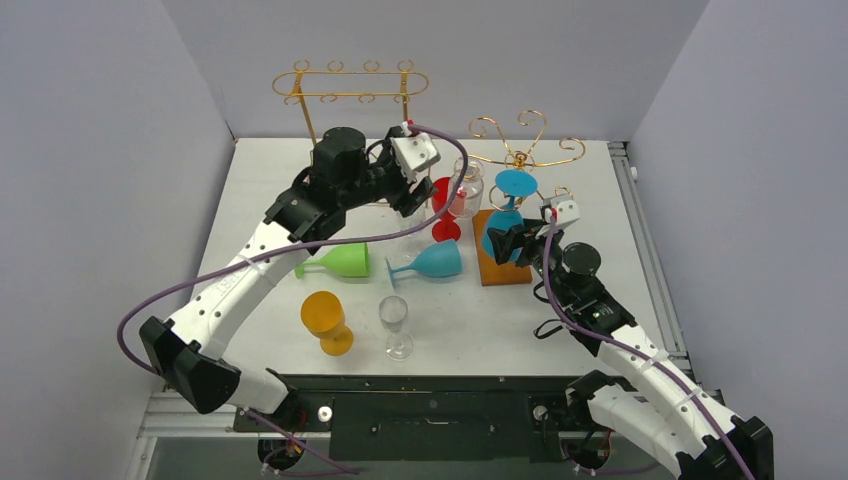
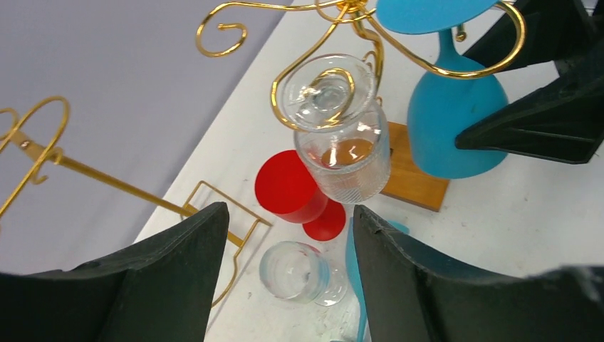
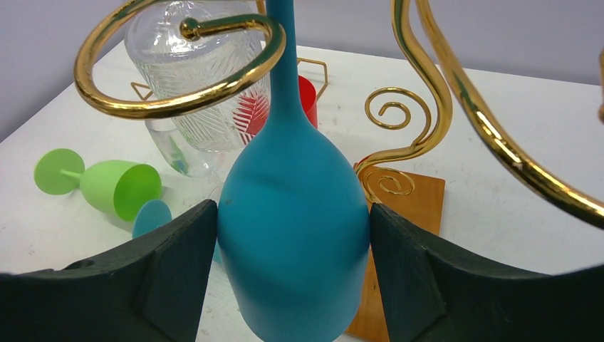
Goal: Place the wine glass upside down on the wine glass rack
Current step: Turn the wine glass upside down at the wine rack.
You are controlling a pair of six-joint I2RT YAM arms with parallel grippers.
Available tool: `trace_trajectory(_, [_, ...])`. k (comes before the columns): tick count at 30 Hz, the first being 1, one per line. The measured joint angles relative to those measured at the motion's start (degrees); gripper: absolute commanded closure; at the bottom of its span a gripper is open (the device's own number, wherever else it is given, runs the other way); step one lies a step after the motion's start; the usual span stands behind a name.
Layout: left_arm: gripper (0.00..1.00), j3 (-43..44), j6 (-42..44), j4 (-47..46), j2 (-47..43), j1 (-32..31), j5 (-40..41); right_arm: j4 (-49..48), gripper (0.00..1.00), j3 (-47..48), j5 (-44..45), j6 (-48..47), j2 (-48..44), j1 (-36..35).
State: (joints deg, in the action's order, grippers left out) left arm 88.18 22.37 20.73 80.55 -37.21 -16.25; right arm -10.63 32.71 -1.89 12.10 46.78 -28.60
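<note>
Right wrist view shows the right gripper [image 3: 292, 214] with jaws pinching the blue wine glass [image 3: 288, 171], hung upside down on the gold rack [image 3: 157, 108]. The left gripper [image 2: 288, 214] has its jaws spread, empty.

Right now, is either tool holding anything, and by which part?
The right tool grips the hanging blue wine glass by its bowl. The left tool is open and holds nothing.

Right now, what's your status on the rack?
Left gripper open, empty. Right gripper closed on blue wine glass, hanging inverted on rack. Clear glass hanging close beside.
</note>
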Motion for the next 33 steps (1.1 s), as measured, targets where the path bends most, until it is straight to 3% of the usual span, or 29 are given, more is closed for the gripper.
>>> trace_trajectory(5, [0.59,1.01,-2.4,0.5,2.58,0.0,-4.22,0.0,0.49,0.0,0.04,-0.79,0.0,-0.92])
trace_trajectory(33, [0.67,8.31,-5.11,-1.33,12.15,-0.24,-7.87,-1.31,0.49,0.0,-2.8,-3.96,0.63,-2.32])
